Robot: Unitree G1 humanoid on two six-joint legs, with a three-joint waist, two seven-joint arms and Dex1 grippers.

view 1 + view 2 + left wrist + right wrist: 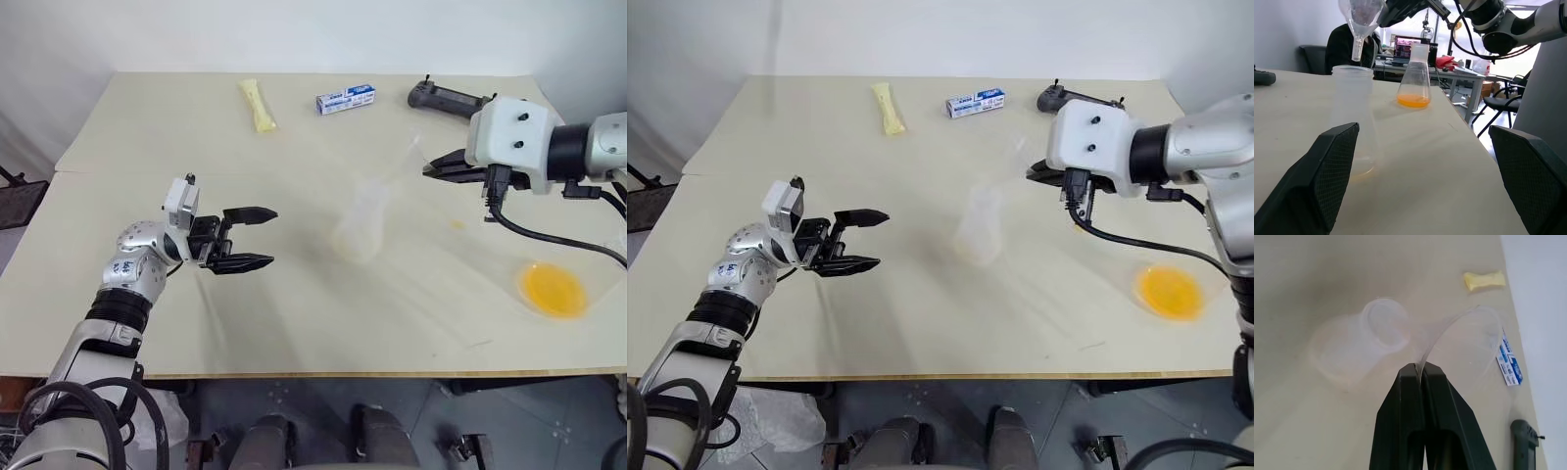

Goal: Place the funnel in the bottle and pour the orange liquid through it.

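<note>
The funnel (1360, 17) hangs in the air with its long axis close to upright, wide mouth on top and narrow stem pointing down, the stem's tip just above the open mouth of the bottle (1352, 98) and not yet inside it. The right gripper (1420, 369) holds it, its two black fingers pinched together on the thin clear rim. The bottle stands upright near the middle of the table (294, 323), neck up. The left gripper (247, 238) hovers beside the bottle, apart from it, fingers spread wide with nothing between them, pointing across towards it. The orange liquid (554, 290) sits well off to the right near the table's front edge. From the head it reads as a flat round orange patch, while the left wrist view shows it as a shallow layer in the bottom of a clear conical flask (1414, 73) standing upright. That same side-on view gives the gap between stem and bottle mouth, which from overhead is hard to judge, since funnel and bottle are faint there. The right wrist view shows the stem seemingly lined up over the mouth. Counted: one funnel, one bottle, one flask, and along the far edge one pale yellow wrapped stick (258, 105), one small blue-and-white box (345, 99) and one black device (449, 98).
</note>
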